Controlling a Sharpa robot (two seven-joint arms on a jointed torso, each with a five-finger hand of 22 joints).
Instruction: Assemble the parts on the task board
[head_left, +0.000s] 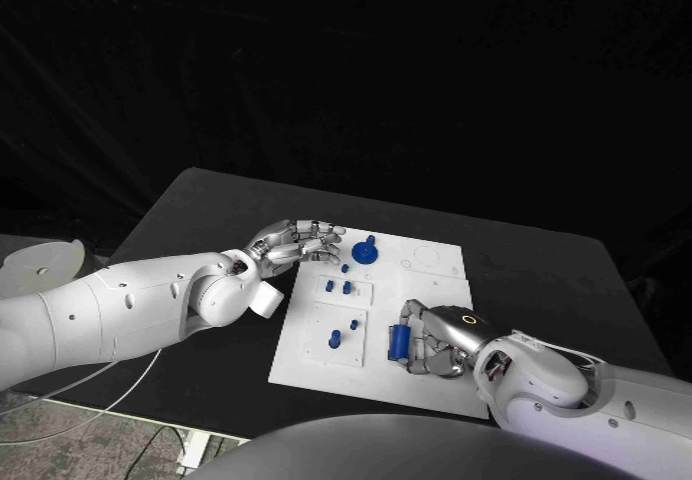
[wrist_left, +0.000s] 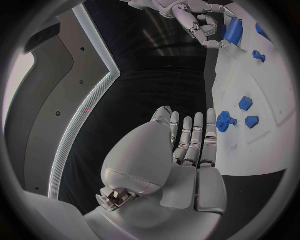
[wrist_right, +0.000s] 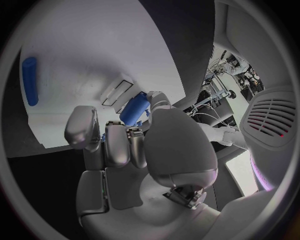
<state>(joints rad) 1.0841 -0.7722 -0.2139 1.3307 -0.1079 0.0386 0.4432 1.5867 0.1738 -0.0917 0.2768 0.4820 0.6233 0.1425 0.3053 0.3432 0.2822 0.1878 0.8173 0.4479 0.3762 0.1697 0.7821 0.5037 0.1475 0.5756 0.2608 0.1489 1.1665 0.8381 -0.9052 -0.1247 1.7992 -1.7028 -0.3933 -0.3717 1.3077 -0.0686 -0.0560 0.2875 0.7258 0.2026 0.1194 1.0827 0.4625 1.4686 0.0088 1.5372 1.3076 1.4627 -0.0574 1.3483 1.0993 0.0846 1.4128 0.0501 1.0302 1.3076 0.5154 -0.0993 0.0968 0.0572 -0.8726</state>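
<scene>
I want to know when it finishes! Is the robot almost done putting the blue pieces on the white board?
Not yet, it looks partway. Small blue pegs already stand in the task board, and a round blue part sits near the open left hand. The right hand is gripping a blue cylinder over the board, so that piece still needs placing.

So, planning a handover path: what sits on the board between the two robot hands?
In the head view, small blue parts and stand between the left robot hand and the right robot hand.
</scene>
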